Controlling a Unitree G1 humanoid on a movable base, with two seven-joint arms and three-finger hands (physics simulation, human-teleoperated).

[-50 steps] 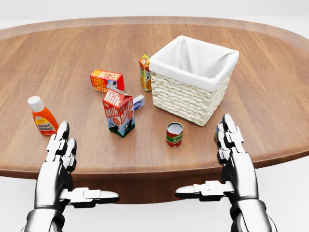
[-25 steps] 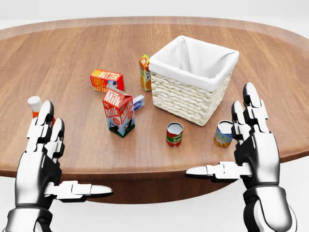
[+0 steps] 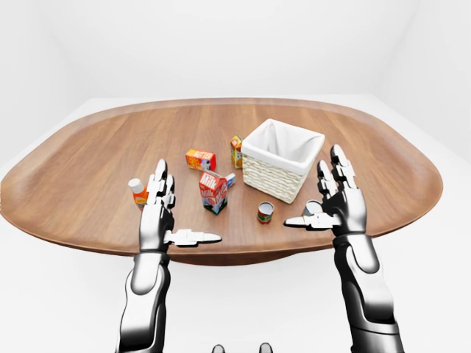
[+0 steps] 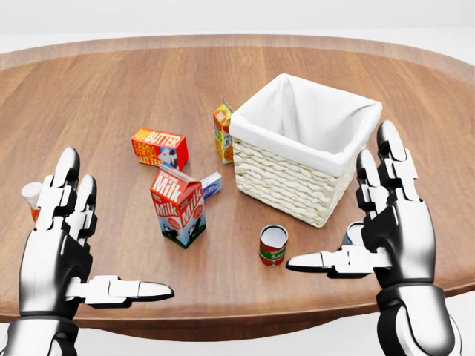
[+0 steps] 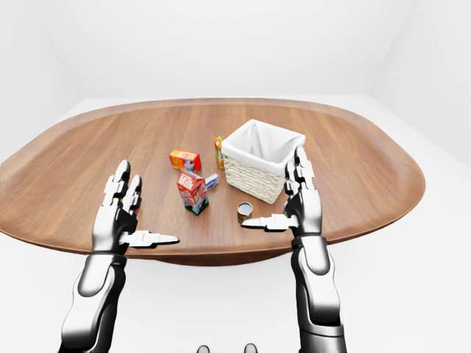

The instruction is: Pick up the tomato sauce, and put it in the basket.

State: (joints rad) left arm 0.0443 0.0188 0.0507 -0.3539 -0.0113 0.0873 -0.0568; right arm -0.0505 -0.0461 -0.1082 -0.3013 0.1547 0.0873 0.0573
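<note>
The tomato sauce is a small can with a red label, standing upright on the wooden table just below the basket in the head view. The basket is woven white wicker with a white cloth lining, and nothing shows inside it. My right hand hovers open to the right of the can, palm turned left, thumb tip close to the can but apart from it. My left hand is open at the lower left, well away from the can. Neither hand holds anything.
A milk carton stands left of the can. Further up are a butter box, an orange carton and a small blue box. A ketchup bottle is partly behind my left hand. A second can peeks out behind my right hand.
The whole picture has shifted, table things sliding down the head view, so the camera has moved. Both hands have risen over the table edge, and the right hand now covers most of the second can.
</note>
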